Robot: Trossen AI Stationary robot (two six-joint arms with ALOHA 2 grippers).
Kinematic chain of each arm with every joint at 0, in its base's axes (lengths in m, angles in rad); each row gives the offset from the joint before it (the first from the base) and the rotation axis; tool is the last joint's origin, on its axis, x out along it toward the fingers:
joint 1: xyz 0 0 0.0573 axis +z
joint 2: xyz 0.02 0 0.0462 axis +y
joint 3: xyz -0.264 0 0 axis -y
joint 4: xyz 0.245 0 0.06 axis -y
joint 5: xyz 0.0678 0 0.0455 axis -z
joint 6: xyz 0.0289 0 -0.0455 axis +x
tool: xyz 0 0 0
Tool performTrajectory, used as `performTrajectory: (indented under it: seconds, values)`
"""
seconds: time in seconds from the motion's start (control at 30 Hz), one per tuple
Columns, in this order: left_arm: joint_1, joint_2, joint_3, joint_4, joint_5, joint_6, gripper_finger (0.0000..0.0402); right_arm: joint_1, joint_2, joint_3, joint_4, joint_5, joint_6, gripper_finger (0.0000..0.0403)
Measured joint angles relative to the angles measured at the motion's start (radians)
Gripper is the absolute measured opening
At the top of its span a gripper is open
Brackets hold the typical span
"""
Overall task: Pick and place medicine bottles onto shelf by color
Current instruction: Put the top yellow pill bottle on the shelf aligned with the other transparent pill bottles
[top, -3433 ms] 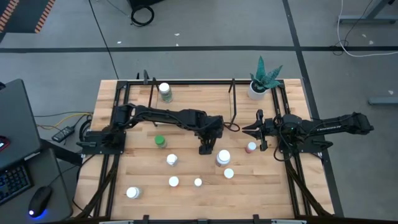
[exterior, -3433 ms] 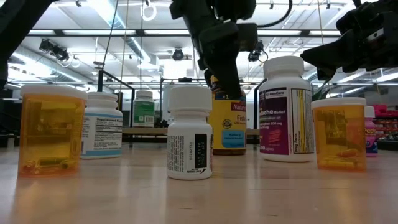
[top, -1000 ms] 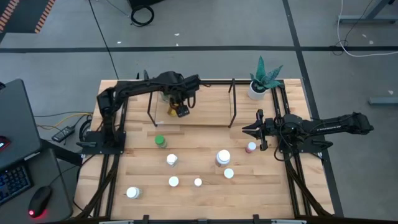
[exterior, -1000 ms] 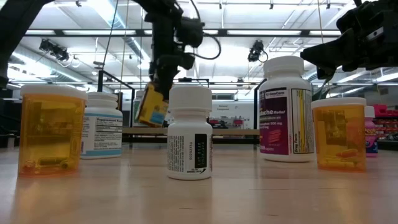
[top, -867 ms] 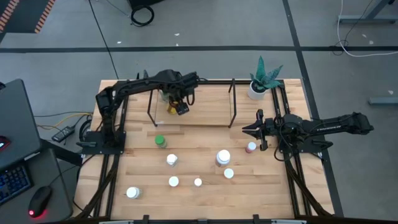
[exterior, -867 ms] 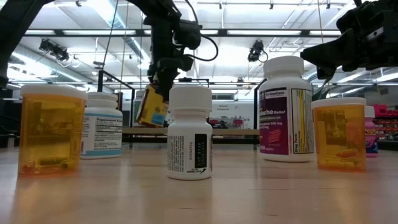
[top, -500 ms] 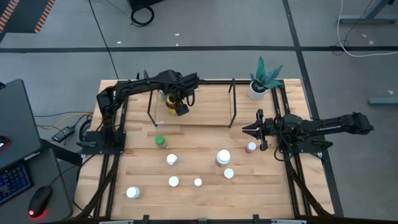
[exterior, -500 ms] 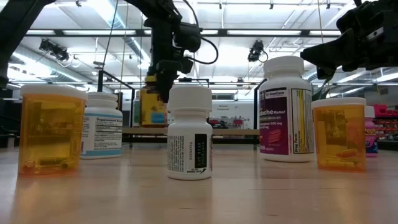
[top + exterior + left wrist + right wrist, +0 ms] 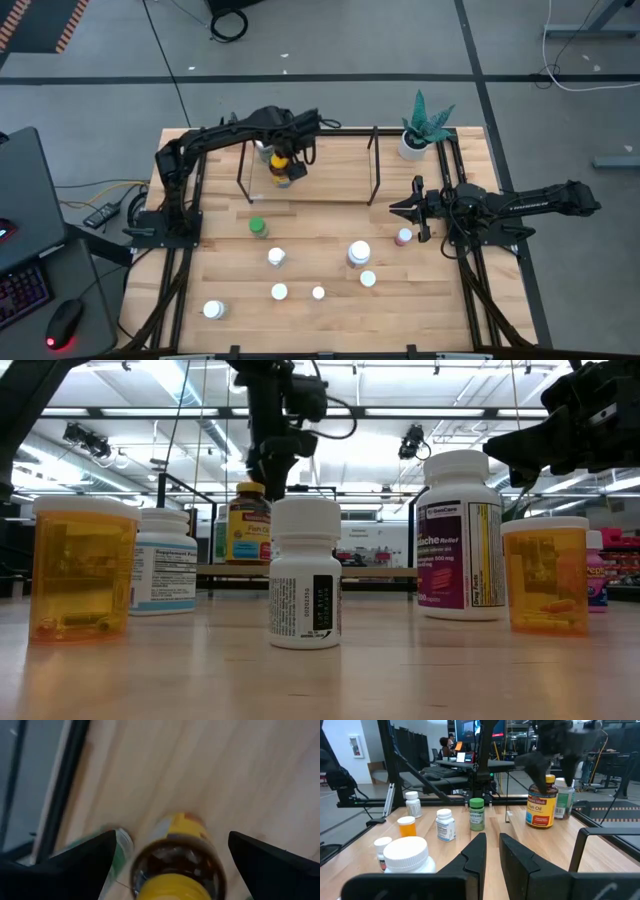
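The yellow-capped bottle (image 9: 280, 168) is standing upright on the shelf (image 9: 330, 178), just beside a white-capped bottle (image 9: 265, 150). The left pincer (image 9: 284, 157) is hovering right above the yellow-capped bottle, fingers spread wide — gripping nothing. The right pincer (image 9: 398, 208) is waiting beyond the shelf's right end — fingers slightly apart, near the pink-capped bottle (image 9: 403, 237) on the tabletop (image 9: 430, 300).

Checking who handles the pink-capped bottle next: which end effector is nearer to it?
Right. The right end effector, slightly open, sits just beside the pink-capped bottle. The left end effector is far off over the shelf, open above the yellow-capped bottle.
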Motion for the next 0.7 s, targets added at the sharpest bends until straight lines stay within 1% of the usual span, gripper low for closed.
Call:
performTrajectory:
  seconds: [0.23,0.33,0.4,0.53,0.7]
  values:
    - [-0.060,0.001,0.003,0.096,-0.130,0.066,0.0393,0.000,0.000,0.000,0.000,0.000,0.000,0.0062]
    - [-0.083,0.008,0.002,0.099,-0.236,0.071,0.0389,0.000,0.000,0.000,0.000,0.000,0.000,0.0062]
    - [-0.091,0.008,0.002,0.090,-0.286,0.071,0.0384,0.000,0.000,0.000,0.000,0.000,0.000,0.0062]
    - [-0.095,0.008,0.002,0.056,-0.300,0.057,0.0376,0.000,0.000,0.000,0.000,0.000,0.000,0.0062]
    - [-0.095,0.008,0.002,-0.020,-0.356,0.015,0.0368,0.000,0.000,0.000,0.000,0.000,0.000,0.0062]
